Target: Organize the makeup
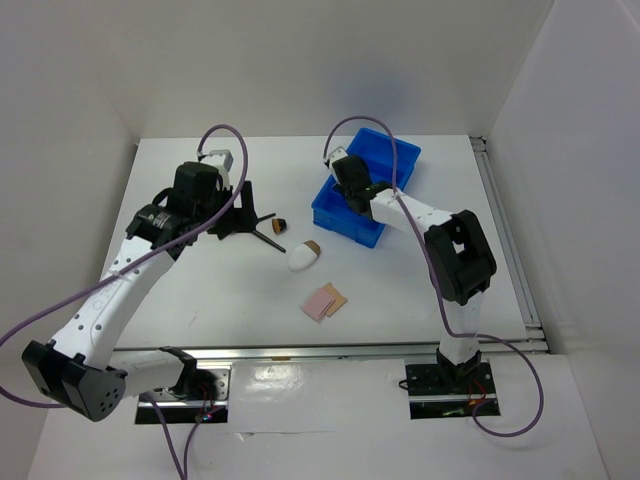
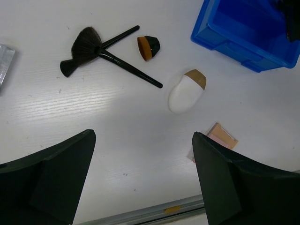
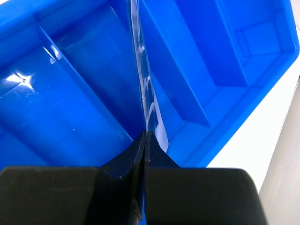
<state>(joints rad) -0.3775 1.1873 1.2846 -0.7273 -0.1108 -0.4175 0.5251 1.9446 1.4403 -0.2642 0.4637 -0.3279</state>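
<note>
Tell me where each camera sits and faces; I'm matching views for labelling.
Top external: above and behind bases, looking down at table; both arms show.
Left wrist: looks down at brushes, sponge; left gripper open.
Right wrist: looks into blue tray; right gripper shut on clear sheet.
Shared: top and left wrist show sponge, tray.

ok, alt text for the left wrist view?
Open left gripper above a white table with two crossed black brushes, a stubby brush, a white sponge with tan tip, and pink pads lower right. Blue tray corner at top right.

crossed black brushes (image 2: 101, 50), stubby brush (image 2: 149, 47), tan-tipped white sponge (image 2: 185, 93) and pink pads (image 2: 220, 136) lie apart.
</note>
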